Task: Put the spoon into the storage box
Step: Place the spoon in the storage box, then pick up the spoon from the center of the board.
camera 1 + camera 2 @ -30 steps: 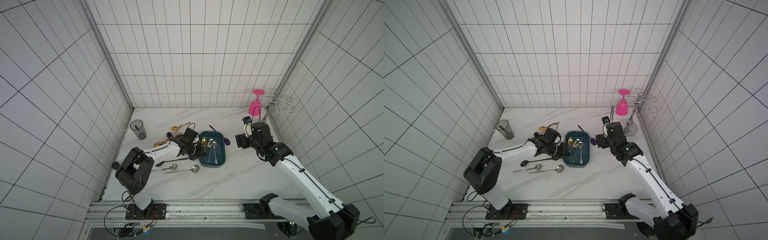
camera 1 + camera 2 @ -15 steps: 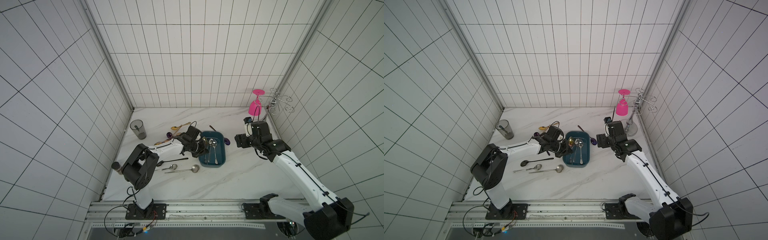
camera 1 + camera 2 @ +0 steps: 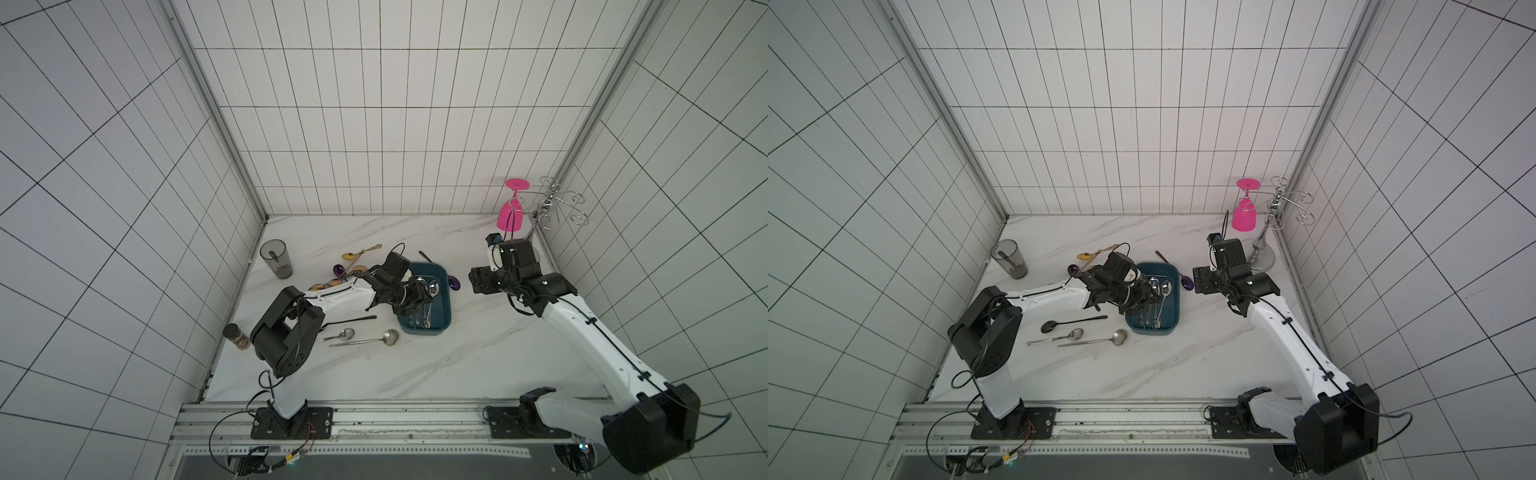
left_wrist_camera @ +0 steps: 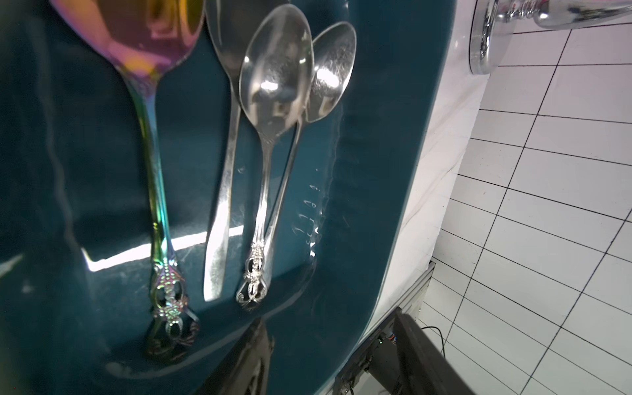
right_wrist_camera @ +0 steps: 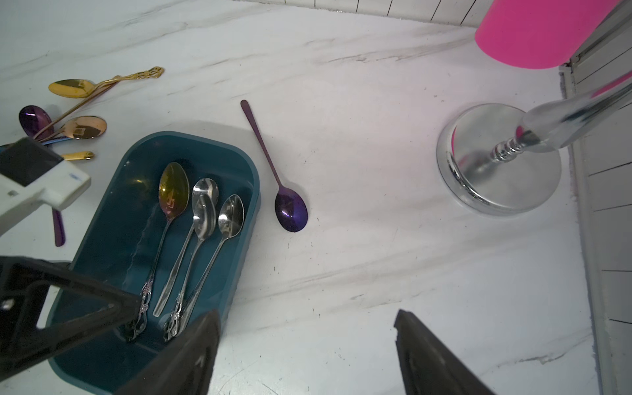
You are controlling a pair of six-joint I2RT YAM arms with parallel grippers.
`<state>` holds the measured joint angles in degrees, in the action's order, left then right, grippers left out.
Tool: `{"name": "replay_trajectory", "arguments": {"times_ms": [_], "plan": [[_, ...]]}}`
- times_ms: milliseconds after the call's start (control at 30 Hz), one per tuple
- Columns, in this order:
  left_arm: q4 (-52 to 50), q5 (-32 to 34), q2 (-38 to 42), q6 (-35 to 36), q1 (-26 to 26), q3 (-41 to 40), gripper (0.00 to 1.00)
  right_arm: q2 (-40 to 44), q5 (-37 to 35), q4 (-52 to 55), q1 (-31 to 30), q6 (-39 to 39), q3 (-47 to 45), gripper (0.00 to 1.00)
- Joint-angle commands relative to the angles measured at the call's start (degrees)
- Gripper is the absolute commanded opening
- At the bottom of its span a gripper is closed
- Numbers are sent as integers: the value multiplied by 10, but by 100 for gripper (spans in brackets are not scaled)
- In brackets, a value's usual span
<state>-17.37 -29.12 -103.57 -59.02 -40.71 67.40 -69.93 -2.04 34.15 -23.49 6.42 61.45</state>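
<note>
1. Left claw (image 3: 417,296) hangs over the storage box (image 3: 424,331), jaws parted, gripping nothing.
2. Inside the box an iridescent spoon (image 5: 173,191) lies flat and free beside three silver spoons (image 5: 231,215).
3. Seen in both top views, a purple spoon (image 3: 455,284) lies on the tabletop (image 3: 415,374), bowl at the box's two o'clock. It is light, stiff, slick metal, probably best pinched across its thin handle.
4. Right claw (image 5: 304,318) hovers at three o'clock, wide and empty.

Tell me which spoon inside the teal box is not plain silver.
The iridescent spoon, gold-pink bowl and rainbow handle, lying outermost in the storage box; the three silver spoons beside it are plain.
</note>
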Motion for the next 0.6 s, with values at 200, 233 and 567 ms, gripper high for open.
{"name": "replay_trajectory", "arguments": {"times_ms": [200,233,567], "plan": [[-26,35,92,93,-2,22,76,-119,98,74,63,48,132,66],[-32,38,100,115,0,27,79,-136,108,76,67,49,148,65],[-89,84,207,313,104,36,99,-327,134,128,70,25,291,65]]}}
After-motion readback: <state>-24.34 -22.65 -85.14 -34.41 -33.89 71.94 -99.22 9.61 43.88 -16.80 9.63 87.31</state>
